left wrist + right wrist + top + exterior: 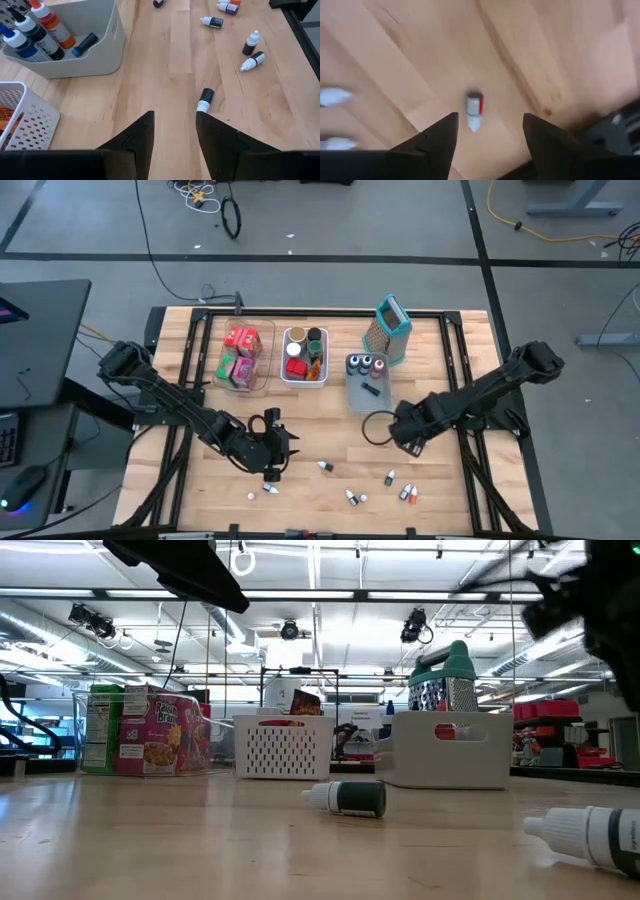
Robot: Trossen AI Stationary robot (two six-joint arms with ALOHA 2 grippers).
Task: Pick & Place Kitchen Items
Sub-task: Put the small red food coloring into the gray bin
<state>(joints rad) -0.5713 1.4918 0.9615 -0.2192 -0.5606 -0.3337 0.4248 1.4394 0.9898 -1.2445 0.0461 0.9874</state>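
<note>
Several small bottles lie on their sides on the wooden table, among them a dark one and one with a red band. My left gripper hovers open at the front left; the dark bottle lies just beyond its fingertips. My right gripper points down, open, over the front right of the table, with the red-banded bottle lying below, beyond its fingers. Neither gripper holds anything.
At the back stand a clear bin with packets, a white basket with jars and a grey bin with bottles. Behind it stands a grater. More bottles lie near the front edge.
</note>
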